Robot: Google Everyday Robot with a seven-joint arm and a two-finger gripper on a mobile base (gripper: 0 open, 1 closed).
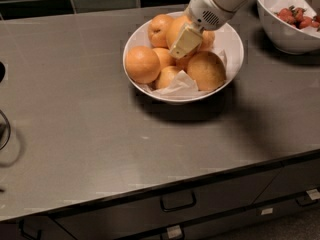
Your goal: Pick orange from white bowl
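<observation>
The white bowl (232, 59) stands at the back centre of the grey counter, lined with crumpled white paper and holding several oranges. My gripper (186, 43) reaches down into the bowl from the upper right. It lies against a bright orange (175, 28) in the top middle of the pile. A large orange (142, 64) sits at the bowl's left and another (206, 70) at the front right. The arm hides the oranges at the back right.
A second white bowl (285, 39) with red fruit pieces stands at the back right, close to my arm. A dark tiled wall runs behind the counter. Drawers with handles (177, 202) line the counter's front. A dark object (4, 129) sits at the left edge.
</observation>
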